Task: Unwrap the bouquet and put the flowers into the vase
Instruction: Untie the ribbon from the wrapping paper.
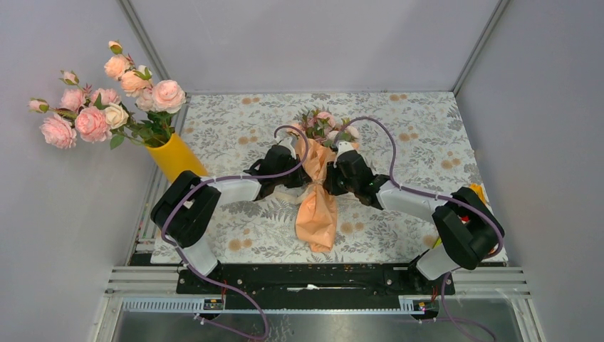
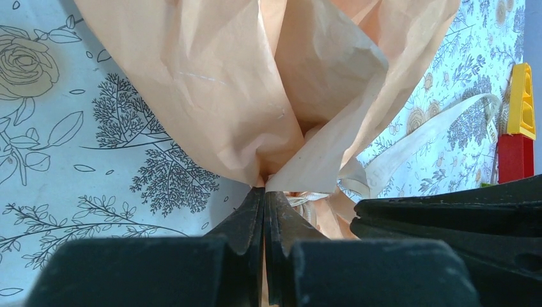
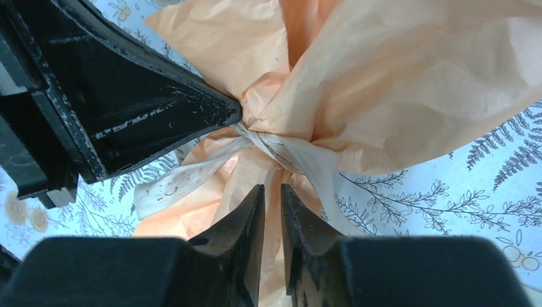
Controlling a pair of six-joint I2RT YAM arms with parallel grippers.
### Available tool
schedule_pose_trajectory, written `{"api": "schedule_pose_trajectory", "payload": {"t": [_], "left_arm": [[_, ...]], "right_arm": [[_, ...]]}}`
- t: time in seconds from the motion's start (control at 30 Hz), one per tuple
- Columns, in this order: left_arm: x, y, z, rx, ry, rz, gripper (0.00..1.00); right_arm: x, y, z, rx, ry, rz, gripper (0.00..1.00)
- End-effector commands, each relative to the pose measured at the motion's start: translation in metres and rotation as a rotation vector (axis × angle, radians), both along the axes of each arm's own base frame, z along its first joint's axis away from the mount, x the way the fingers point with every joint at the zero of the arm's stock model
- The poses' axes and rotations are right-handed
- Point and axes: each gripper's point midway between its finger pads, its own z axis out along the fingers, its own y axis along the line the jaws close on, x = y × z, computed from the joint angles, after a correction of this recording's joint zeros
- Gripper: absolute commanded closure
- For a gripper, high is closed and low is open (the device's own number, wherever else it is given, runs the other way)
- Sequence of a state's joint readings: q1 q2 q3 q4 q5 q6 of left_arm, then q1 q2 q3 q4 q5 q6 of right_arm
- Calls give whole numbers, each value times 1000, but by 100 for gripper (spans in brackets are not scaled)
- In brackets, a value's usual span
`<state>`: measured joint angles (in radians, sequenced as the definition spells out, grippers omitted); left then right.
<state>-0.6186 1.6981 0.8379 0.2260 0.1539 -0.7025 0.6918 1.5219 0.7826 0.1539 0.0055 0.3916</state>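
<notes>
The left arm's black two-finger claw (image 2: 264,197) fills the bottom of its own view. Its fingers are squeezed tight together and pinch a fold of peach paper right at the tips.

Far to the left, at the edge of the flowery table (image 1: 228,128), stands the smooth yellow-orange vase (image 1: 174,157). A big bunch of pale pink and peach roses (image 1: 92,107) sits in it.

In the middle of the table lies the cone-shaped bouquet of crinkled peach-orange paper (image 1: 317,203). It lies long-ways, pointing away from the arms. The small pink and mauve flowers with green leaves (image 1: 324,125) poke out at the far end. The paper tail points to the near edge. A beige raffia ribbon (image 3: 268,144) is tied round its thin middle.

The right arm's black claw (image 3: 271,192) comes at that thin middle from the right side. Its fingers are a slit apart with paper in the gap. I cannot tell if they pinch it. The ribbon knot sits just past its tips, between the two claws, so I think the knot must come loose first. The vase is nearer the left arm.
</notes>
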Motion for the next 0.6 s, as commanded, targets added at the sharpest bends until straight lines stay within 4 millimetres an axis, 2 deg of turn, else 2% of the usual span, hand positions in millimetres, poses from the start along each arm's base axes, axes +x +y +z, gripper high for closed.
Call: {"api": "schedule_pose_trajectory", "payload": {"t": [0.0,0.4,0.57], "left_arm": [[10,-8,30,-35,-83,-27,99],[10,-12,32,-12,-95,-78,100],[8,-12,30,11,-101,-113,100]], "right_arm": [[7,14,18,-13,-70,109,77],[19,16,-2,-119,-86,172,73],[25,15,-2,-150,-107,186,71]]}}
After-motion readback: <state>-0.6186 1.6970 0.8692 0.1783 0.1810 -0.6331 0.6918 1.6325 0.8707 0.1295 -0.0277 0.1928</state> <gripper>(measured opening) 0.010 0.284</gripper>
